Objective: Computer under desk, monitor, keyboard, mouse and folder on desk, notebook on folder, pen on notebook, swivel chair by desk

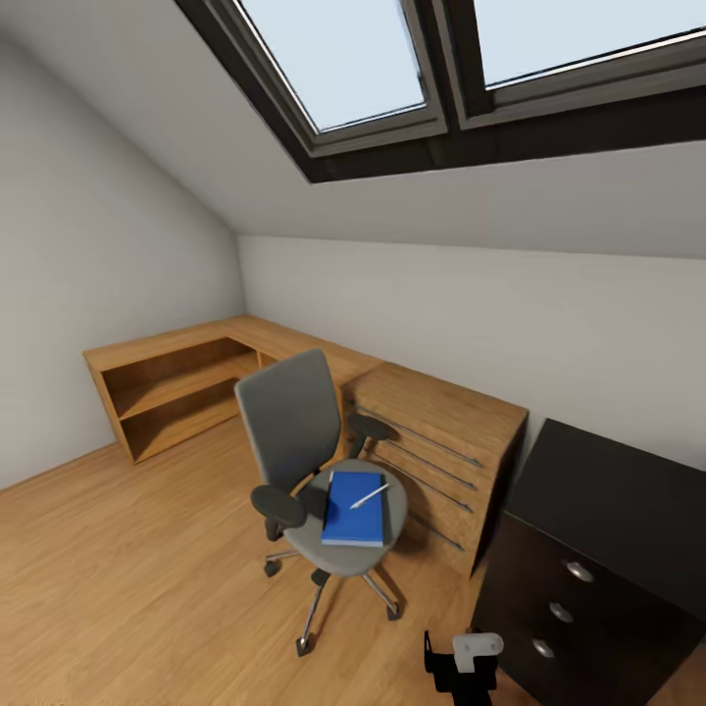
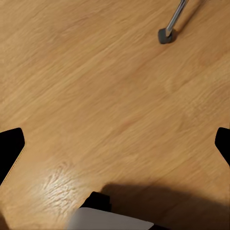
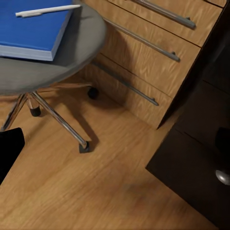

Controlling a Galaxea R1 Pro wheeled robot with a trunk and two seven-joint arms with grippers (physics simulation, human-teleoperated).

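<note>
Sunlight from a slanted skylight (image 1: 392, 69) was seen falling into an attic room with a wooden floor (image 1: 118, 588). In the head view the swivel chair (image 1: 294, 422) was found standing on that floor, in front of a light wooden drawer cabinet (image 1: 441, 441) and well apart from the black drawer unit (image 1: 579, 579) of the desk at the right. On the grey seat the blue folder (image 1: 353, 510) was laid flat, and the white pen (image 1: 370, 496) was rested across its upper corner. A low open wooden shelf (image 1: 167, 392) was set along the left wall.

In the right wrist view the same folder (image 3: 33, 28) and pen (image 3: 48, 9) were shown on the round seat (image 3: 72, 52), with the chrome legs and casters of the chair below and the handles of the wooden drawers beside it; the dark drawer front (image 3: 196, 158) with a round knob was seen near the edge. The right gripper's dark fingertips (image 3: 9, 148) were glimpsed at opposite edges of the picture, spread wide with nothing between them.

In the left wrist view bare floor (image 2: 105, 96) was shown, with one caster (image 2: 166, 35) of the chair at a corner. The left gripper's fingertips (image 2: 9, 146) were likewise held wide apart over the boards, grasping nothing.

A small part of the robot (image 1: 466, 657) was visible at the bottom of the head view.
</note>
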